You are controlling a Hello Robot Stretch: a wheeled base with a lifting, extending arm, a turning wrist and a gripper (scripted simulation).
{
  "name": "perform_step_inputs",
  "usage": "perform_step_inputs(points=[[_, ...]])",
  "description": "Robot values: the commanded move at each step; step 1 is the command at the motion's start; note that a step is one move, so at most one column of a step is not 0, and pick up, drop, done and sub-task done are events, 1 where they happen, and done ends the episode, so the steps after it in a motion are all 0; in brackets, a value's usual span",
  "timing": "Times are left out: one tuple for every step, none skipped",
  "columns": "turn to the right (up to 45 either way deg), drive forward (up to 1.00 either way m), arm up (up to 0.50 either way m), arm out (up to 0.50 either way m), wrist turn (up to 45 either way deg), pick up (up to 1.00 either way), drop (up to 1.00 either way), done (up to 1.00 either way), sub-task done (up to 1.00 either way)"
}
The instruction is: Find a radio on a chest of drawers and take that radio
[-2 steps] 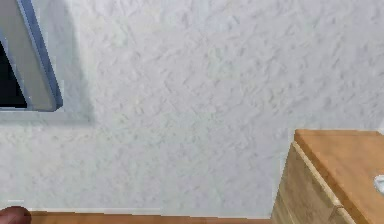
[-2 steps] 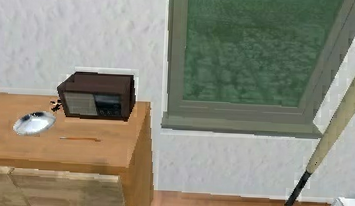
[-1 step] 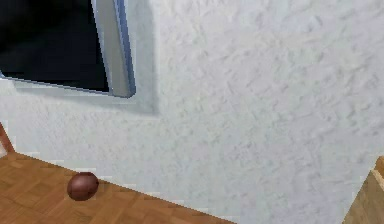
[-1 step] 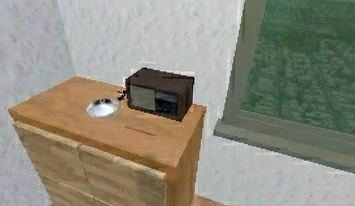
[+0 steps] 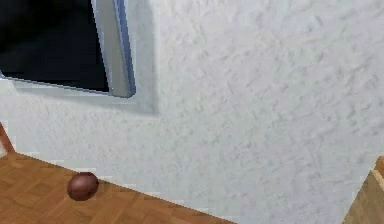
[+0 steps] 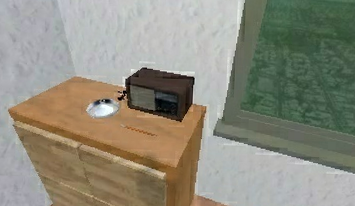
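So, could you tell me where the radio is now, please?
In the arm side view's middle, the dark brown boxy radio stands on the wooden chest of drawers, right of a small silver bowl.

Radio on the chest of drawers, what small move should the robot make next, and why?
Probably a short nudge of the base forward. In the arm side view the radio sits on the chest of drawers left of the middle, ahead of the line along which the arm reaches. Keep it small: the wall looks close ahead.
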Motion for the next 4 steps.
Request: perform_step_inputs(points=[[0.0,0.0,0.38,0.0,0.0,0.0,0.0,0.0,0.0],[0.0,0.0,0.0,0.5,0.0,0.0,0.0,0.0,0.0],[0.0,0.0,0.0,0.0,45.0,0.0,0.0,0.0,0.0],[0.0,0.0,0.0,0.0,45.0,0.0,0.0,0.0,0.0]])
